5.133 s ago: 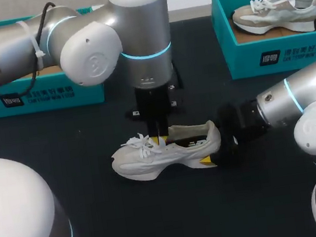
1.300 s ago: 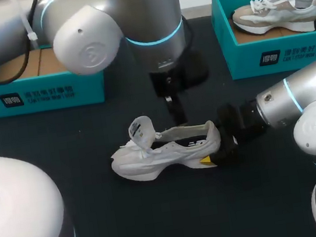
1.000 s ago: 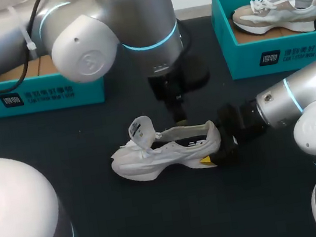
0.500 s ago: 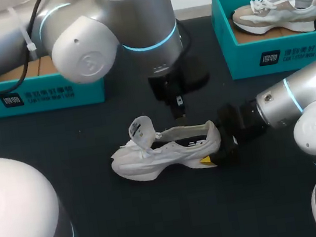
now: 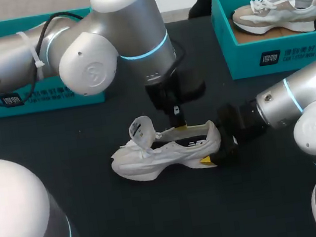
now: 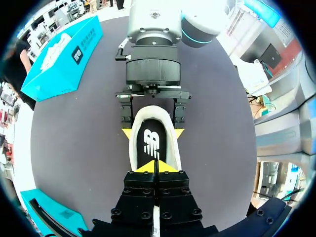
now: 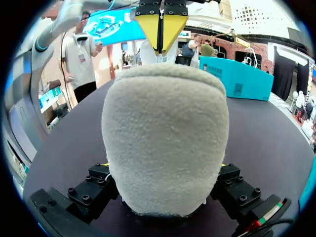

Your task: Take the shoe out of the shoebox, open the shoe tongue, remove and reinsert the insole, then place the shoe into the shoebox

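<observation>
The left gripper (image 5: 177,117) is held with its two yellow tips pressed together and nothing seen between them. It is poised just above the shoe's mouth, seemingly so that a narrow point can be slipped inside. In the left wrist view the joined tips (image 6: 154,167) are seen right over the dark insole (image 6: 152,143), which is lying flat within the collar and is not yet lifted.

The right gripper (image 5: 212,144) is clamped on the heel from both sides. One yellow tip is shown at each flank of the heel in the left wrist view, and the padded heel is seen filling the space between the fingers in the right wrist view. By this hold the shoe (image 5: 163,153) is judged to be steadied against the pull that removing the insole will need.

The shoe is set upright on its sole at the middle of the table (image 5: 161,224), toe towards nine o'clock and heel towards three o'clock. Its tongue (image 5: 141,130) is folded up and forward over the laces, so the opening is left clear.

The open shoebox (image 5: 37,97) is placed at ten o'clock from the shoe, partly hidden by the left arm. A second box (image 5: 281,54) with another shoe (image 5: 275,10) is placed at two o'clock, well apart.
</observation>
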You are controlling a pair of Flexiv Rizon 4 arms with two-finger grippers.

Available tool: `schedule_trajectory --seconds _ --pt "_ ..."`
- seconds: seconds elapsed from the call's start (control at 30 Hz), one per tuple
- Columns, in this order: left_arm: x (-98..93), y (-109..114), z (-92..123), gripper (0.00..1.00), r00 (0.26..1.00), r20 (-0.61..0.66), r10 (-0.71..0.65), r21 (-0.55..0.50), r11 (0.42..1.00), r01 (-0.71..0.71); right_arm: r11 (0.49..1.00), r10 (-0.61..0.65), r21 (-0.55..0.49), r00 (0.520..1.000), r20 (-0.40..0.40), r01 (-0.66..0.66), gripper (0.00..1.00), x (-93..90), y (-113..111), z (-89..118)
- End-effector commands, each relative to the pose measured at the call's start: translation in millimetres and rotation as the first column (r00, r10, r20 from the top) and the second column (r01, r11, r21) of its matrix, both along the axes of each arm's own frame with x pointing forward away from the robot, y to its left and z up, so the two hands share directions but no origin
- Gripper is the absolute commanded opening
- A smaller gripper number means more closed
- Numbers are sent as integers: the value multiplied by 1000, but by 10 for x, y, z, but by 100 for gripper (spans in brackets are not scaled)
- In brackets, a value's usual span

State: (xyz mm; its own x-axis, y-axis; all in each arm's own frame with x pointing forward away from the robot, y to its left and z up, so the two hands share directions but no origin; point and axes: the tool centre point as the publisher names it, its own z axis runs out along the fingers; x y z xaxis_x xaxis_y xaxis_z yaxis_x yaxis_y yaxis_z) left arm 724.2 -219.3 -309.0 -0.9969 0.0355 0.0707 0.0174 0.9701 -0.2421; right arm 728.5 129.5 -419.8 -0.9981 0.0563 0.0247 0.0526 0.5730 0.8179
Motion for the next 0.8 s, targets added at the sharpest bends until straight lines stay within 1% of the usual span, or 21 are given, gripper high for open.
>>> schedule_trajectory --seconds 0.03,0.23,0.4,0.6,0.8 --pt "19 -135 -182 0 999 -43 -32 7 999 33 1000 -2 -3 1000 1 2 0 -4 2 10" --pt "-57 -182 -350 0 994 -88 -60 4 998 61 1000 -2 -3 1000 1 2 0 -4 2 10" --pt "-70 -143 -494 0 992 -120 -39 32 999 43 1000 -2 -3 1000 1 2 0 -4 2 10" --pt "-98 -73 -631 0 983 -177 -54 14 998 57 1000 -2 -3 1000 1 2 0 -4 2 10" --pt "-171 -105 -736 0 978 -199 -64 -1 998 65 1000 -2 -3 1000 1 2 0 -4 2 10"
